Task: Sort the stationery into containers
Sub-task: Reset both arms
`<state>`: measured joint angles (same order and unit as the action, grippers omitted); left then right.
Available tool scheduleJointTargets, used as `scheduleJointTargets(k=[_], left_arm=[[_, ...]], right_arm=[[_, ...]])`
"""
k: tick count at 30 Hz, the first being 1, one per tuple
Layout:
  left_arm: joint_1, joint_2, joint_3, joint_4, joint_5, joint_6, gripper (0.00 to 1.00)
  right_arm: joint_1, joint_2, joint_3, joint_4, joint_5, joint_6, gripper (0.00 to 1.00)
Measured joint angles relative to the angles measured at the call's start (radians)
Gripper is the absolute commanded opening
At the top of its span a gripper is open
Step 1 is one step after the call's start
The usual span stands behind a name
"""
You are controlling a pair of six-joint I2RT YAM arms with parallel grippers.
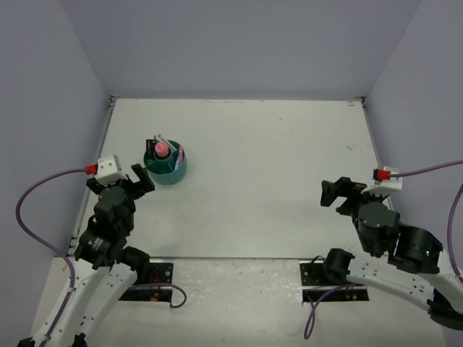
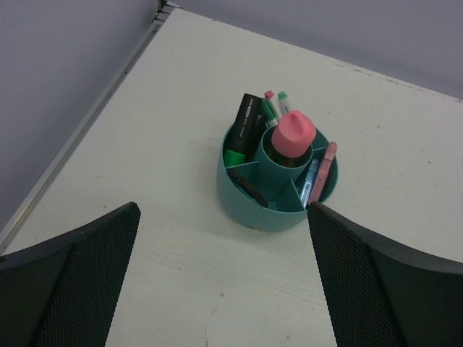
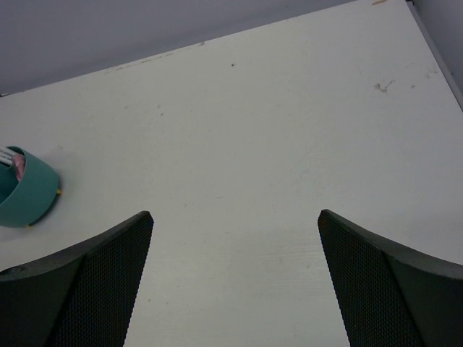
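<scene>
The left end effector [image 1: 142,178] and right end effector [image 1: 334,194] both gape apart, empty. The organiser [image 2: 253,206] stands near the left one; a careless swing could topple it.

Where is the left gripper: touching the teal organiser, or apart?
Cannot tell. Left wrist view: one left gripper fingertip meets the teal organiser rim; depth unclear.

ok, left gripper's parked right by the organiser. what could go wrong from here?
1. The open left gripper sits close to the teal organiser. In the wrist view one fingertip appears beside its rim, so a sideways swing could shove or tip it.
2. The pink tube, black-capped highlighter and pens stick up above the rim, so a low pass could snag them.
</scene>
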<state>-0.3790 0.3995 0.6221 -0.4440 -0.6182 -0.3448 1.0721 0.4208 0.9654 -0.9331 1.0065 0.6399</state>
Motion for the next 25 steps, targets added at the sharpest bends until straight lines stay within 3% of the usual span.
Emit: scheduleJointTargets(k=[12, 25], left_arm=[[-0.001, -0.388, -0.085, 0.029, 0.11, 0.049, 1.0], [0.0, -0.346, -0.097, 0.045, 0.166, 0.061, 1.0]], right_arm=[[0.0, -0.108, -0.102, 0.008, -0.002, 0.016, 0.99], [0.0, -0.127, -0.119, 0.021, -0.005, 0.02, 0.99]])
